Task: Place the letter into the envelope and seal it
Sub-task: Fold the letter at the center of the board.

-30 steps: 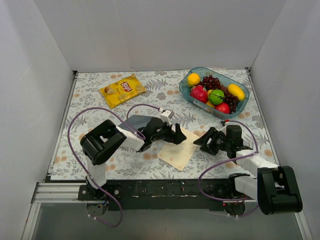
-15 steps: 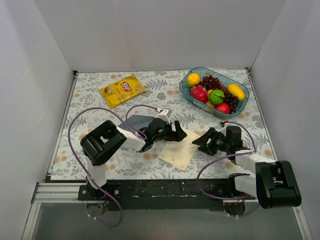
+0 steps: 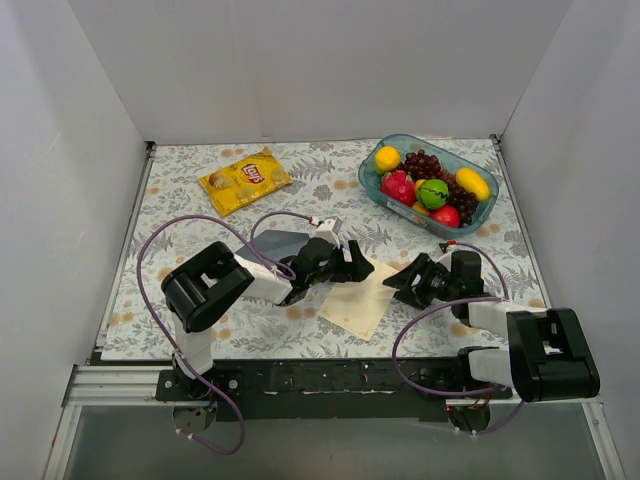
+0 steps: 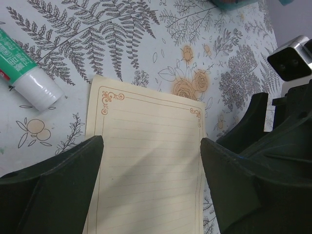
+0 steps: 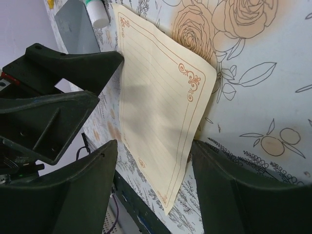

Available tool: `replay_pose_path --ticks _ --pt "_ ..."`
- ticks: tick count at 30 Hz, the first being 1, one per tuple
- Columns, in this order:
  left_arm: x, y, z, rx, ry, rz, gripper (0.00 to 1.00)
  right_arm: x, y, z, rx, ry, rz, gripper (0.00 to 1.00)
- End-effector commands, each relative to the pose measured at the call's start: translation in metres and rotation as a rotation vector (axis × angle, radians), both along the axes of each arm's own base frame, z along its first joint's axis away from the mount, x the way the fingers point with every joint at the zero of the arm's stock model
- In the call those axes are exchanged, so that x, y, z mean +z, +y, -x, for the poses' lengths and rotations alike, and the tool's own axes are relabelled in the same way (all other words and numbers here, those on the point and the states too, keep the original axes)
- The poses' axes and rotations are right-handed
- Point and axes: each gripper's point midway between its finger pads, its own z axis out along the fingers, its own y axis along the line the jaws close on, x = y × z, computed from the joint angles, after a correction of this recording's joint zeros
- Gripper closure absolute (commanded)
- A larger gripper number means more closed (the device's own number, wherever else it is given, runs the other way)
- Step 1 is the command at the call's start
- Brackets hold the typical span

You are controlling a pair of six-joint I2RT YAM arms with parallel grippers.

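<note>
Letter (image 3: 356,300) lay flat, long axis along left gripper (image 3: 352,268) reach | left gripper over its far end, wide open, empty | right gripper (image 3: 397,284) beside right corner, wide open, empty

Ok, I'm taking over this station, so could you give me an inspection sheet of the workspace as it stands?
Surface: floral-print tablecloth, no spills seen.
Job's things: cream lined paper letter lies on the cloth, outside the slate-blue paper envelope, which the left arm partly hides.
Clutter: yellow crisp bag; clear blue plastic tub of fruit; white green-labelled tube.
Grippers: left gripper and right gripper both open at the letter, holding nothing.
Cables: purple cables loop over the cloth beside both arms.
Surroundings: plain white walls on three sides.
</note>
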Motion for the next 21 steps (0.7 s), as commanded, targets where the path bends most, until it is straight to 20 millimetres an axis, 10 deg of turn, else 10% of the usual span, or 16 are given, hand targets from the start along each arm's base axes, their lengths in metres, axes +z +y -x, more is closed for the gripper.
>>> replay_pose_path --ticks 1,21 --pt "-0.067 0.040 0.030 0.045 0.184 -0.221 0.19 -0.030 -0.010 0.014 -0.058 0.101 0.057 0.30" --pt "-0.065 0.023 0.049 0.004 0.221 -0.209 0.19 0.007 0.000 -0.018 -0.043 -0.129 -0.028 0.31"
